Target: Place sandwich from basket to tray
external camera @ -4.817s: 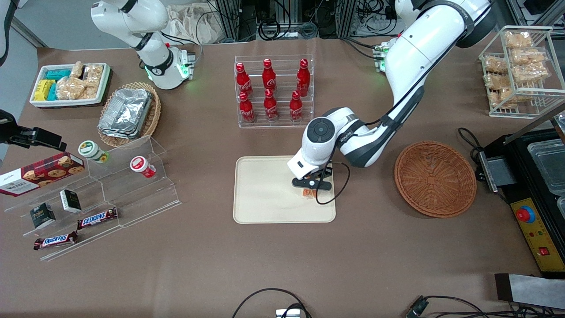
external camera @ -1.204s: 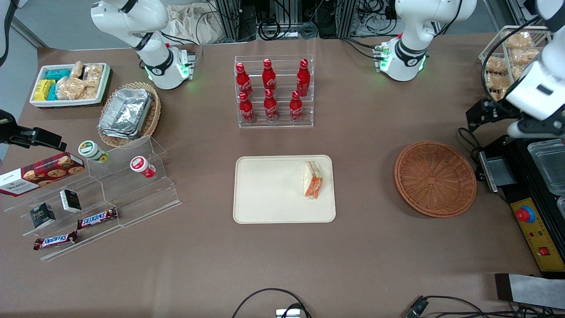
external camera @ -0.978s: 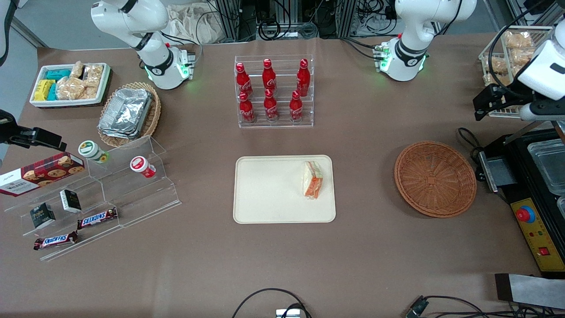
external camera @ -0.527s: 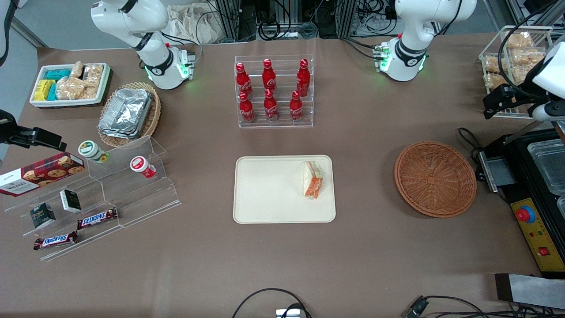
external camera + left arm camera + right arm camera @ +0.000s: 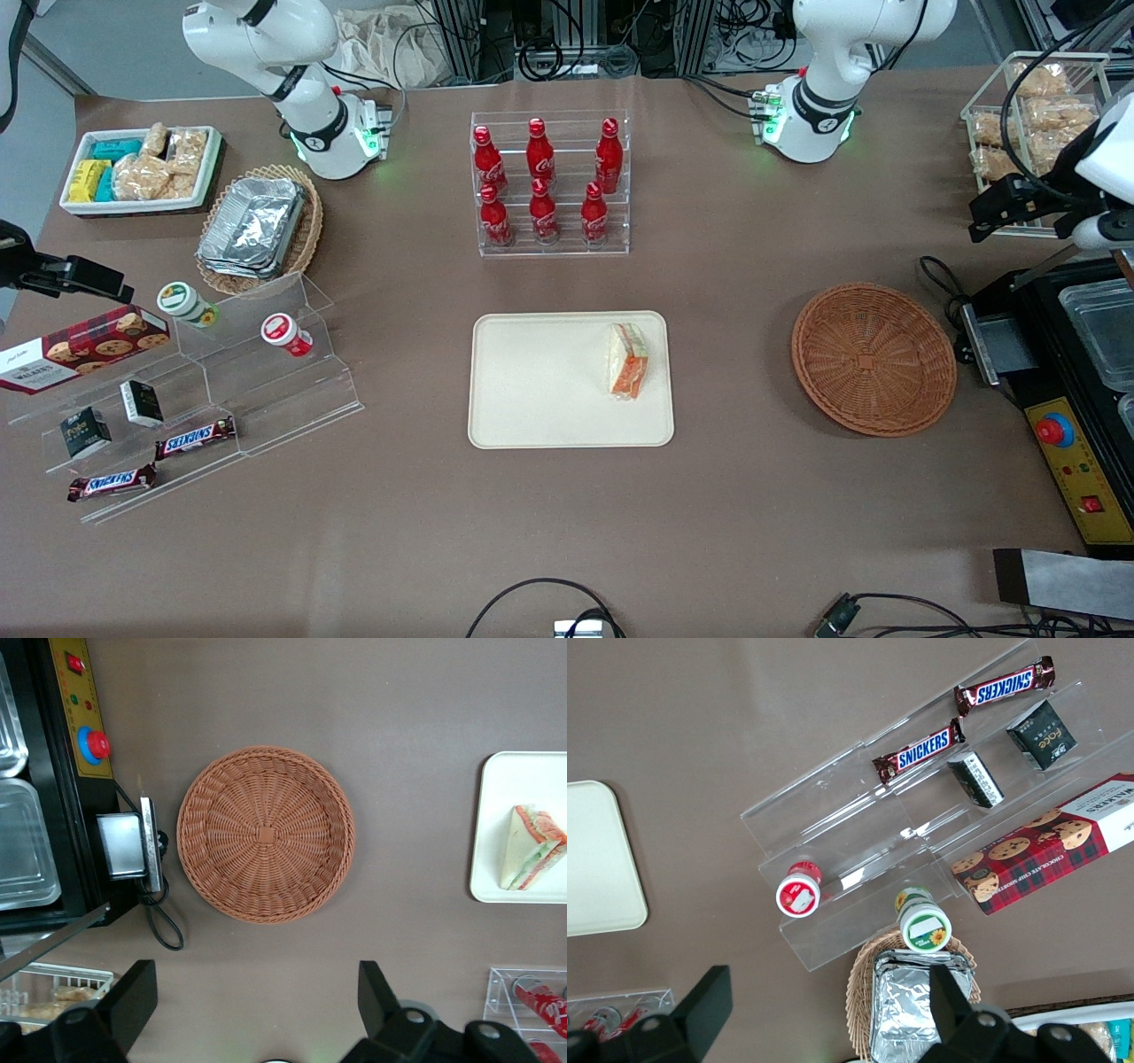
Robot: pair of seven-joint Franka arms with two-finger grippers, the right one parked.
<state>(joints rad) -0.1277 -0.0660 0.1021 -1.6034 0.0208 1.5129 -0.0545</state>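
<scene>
The sandwich, a pale wedge with orange and green filling, lies on the cream tray, near the tray's edge that faces the basket. The round reddish-brown wicker basket holds nothing. My left gripper hangs high at the working arm's end of the table, farther from the front camera than the basket. It is open, its fingers wide apart with nothing between them.
A black machine with a red button stands beside the basket at the table's edge. A wire rack of snack bags is next to my gripper. A rack of red bottles stands farther back than the tray. An acrylic stand is toward the parked arm's end.
The gripper was down over the sandwich on the tray, then left it there and rose away to the working arm's end. In the last half second it barely shifted.
</scene>
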